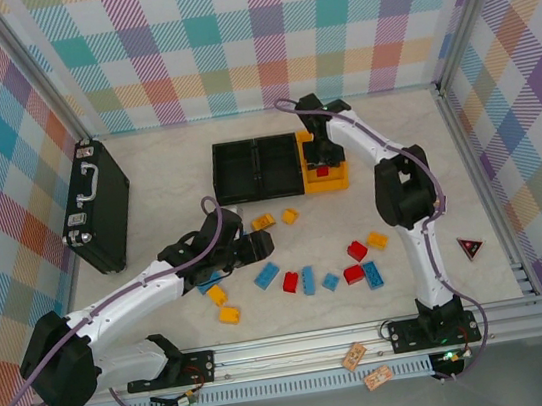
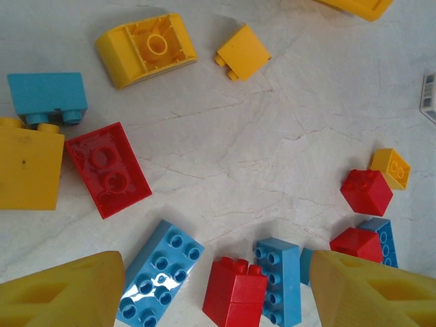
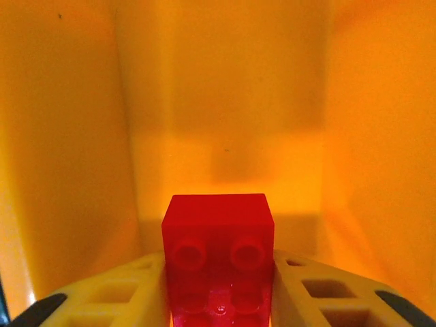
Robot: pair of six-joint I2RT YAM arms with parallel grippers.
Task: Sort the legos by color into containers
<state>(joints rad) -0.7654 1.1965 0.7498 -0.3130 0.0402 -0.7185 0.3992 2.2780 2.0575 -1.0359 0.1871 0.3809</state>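
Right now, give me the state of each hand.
Left hand: open, holding nothing.
Right hand: closed on a red brick, inside the orange bin.

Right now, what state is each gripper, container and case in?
left gripper, open, empty
right gripper, closed on red lego inside orange bin
black bins, look empty
loose legos, scattered unsorted on table
briefcase, closed

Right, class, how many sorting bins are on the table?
3, joined in a row at the far side: a black bin on the left, a second black bin in the middle, an orange-yellow bin on the right.
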